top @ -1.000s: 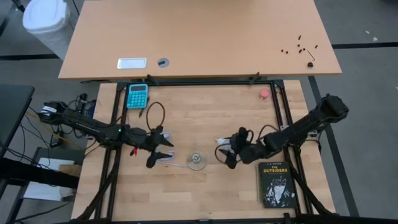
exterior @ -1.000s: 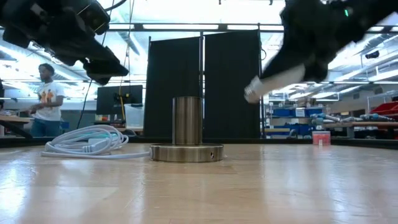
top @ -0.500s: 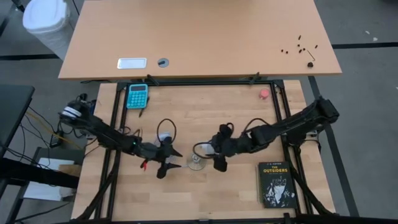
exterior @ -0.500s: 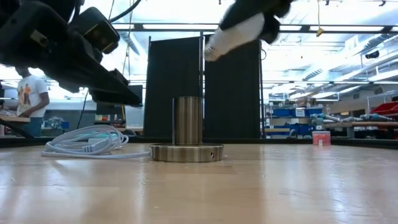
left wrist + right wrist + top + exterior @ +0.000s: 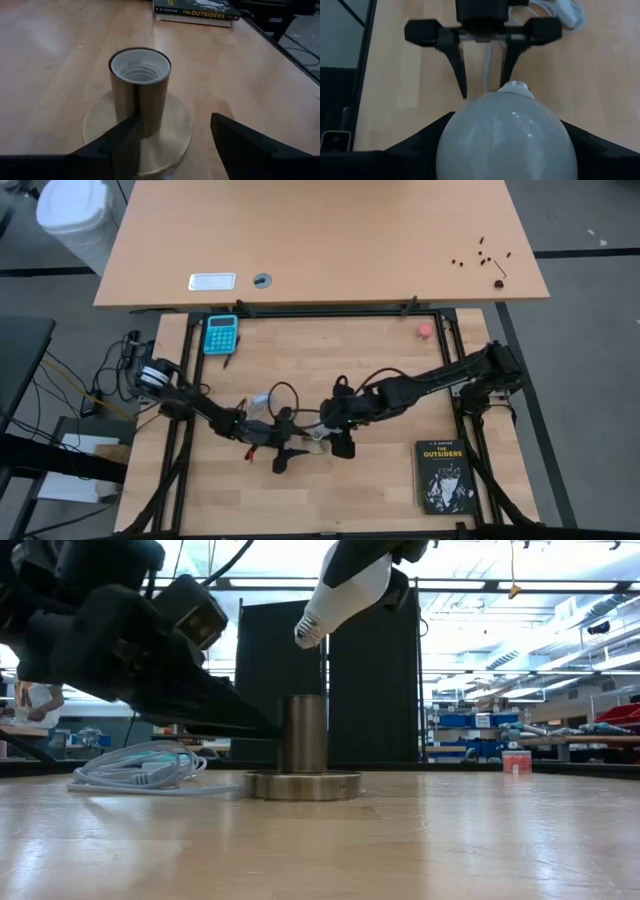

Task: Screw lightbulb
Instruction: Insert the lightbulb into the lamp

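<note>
A: What was the biggest thing in sight?

B: The wooden table (image 5: 400,380), with the black book (image 5: 444,477) lying near its right front corner, well apart from the work.

A: And the arms?

B: Both reached toward the middle. The left gripper (image 5: 172,137) was low at the table, its fingers (image 5: 125,145) spread wide on either side of the socket's metal tube, one finger touching or nearly touching it. Nothing was clamped; the jaws stood open around it.

A: The socket itself?

B: The socket (image 5: 302,735) stood upright on its round metal base (image 5: 302,784), threaded mouth facing up. Its white coiled cord (image 5: 140,766) lay on the table to the left of it in the low view.

A: The right gripper?

B: The right gripper (image 5: 505,145) hung above the socket, closed on the lightbulb (image 5: 340,595), pinching the frosted globe from both sides.

A: Where was the bulb exactly?

B: In the air, tilted, screw base (image 5: 306,633) pointing down toward the socket mouth but clear above it, not touching.

A: Anything smaller?

B: A blue calculator (image 5: 221,334) at the far left and a small pink-red round object (image 5: 425,330) at the far right.
</note>
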Controlling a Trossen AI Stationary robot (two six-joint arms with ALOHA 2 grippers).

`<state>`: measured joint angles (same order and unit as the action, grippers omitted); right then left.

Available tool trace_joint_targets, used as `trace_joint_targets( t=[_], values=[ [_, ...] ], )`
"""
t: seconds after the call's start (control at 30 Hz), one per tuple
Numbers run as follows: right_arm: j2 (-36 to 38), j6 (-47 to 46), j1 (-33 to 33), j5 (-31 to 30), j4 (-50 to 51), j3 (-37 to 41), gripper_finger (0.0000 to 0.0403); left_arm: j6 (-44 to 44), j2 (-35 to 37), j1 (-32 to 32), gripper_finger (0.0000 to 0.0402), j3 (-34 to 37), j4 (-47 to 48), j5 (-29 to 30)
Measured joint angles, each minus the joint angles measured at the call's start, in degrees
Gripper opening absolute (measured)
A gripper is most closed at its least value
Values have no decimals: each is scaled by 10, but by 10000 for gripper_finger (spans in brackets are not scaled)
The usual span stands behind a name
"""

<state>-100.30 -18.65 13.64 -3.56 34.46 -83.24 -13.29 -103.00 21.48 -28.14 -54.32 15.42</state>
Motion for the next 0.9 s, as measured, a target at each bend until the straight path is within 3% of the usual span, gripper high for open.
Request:
trace_joint_targets(
  t=[0.3,0.9],
  values=[
    [1,-11,-3,35,41,-3,277,10,-59,-2,245,-61,2,46],
    [8,-10,1,47,100,-3,277,25,-111,-20,245,-147,19,73]
  ],
)
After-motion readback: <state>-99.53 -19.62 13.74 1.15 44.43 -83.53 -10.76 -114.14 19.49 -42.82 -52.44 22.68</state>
